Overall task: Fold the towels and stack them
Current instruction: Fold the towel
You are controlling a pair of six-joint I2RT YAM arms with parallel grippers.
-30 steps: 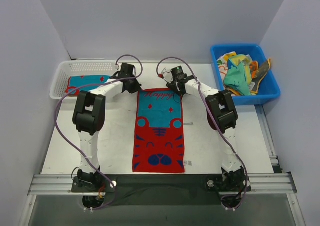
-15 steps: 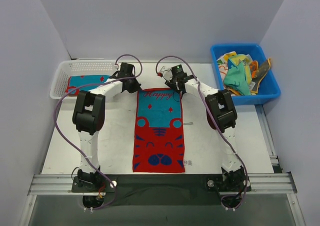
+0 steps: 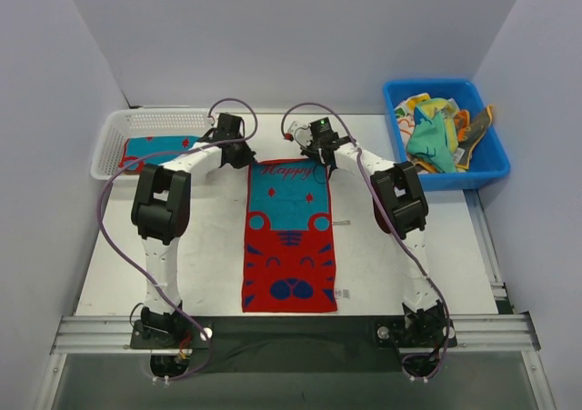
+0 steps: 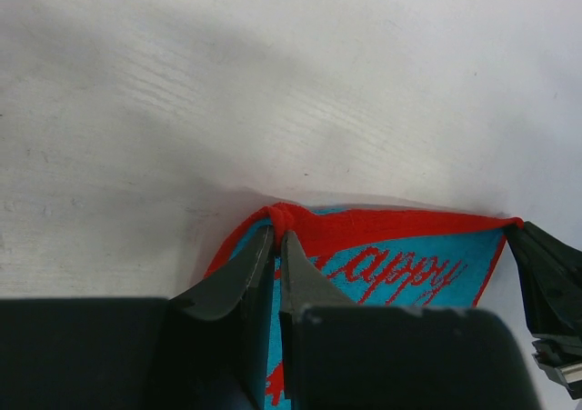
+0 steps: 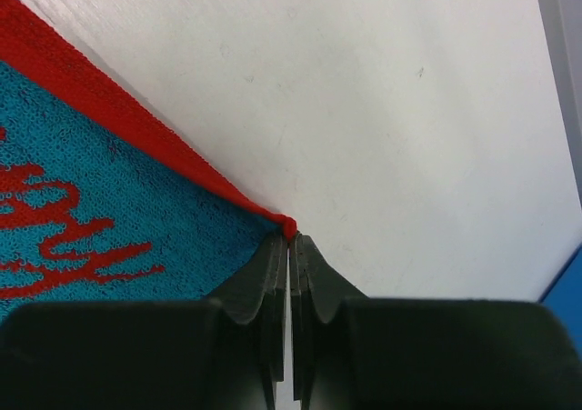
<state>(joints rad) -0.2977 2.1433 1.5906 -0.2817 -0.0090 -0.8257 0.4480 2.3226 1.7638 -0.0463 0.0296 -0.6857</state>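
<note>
You have the red-and-blue towel (image 3: 289,237) spread flat in the middle of the counter (image 3: 209,246), its long side running away from the arm bases and the lettered edge at the far end. Your left gripper (image 4: 276,237) is clenched on the far left corner, with a small bunch of red hem squeezed up between the fingers. Your right gripper (image 5: 289,239) is clenched on the far right corner, though only the very tip of the hem shows at the fingertips there, so that bite may be shallow. This is thin, soft terry: light, limp and not slippery, so it will sag between the two grips and drag on the counter rather than hold a shape. The hemmed corners are the right places to hold, as the border is the firmest part. For the fold towards the near edge, I would lift both corners evenly and keep the far edge taut so it lands square. One folded towel (image 3: 159,148) lies in the white mesh basket (image 3: 155,119) on the left, and crumpled towels (image 3: 436,137) wait in the blue bin (image 3: 455,181) on the right
</note>
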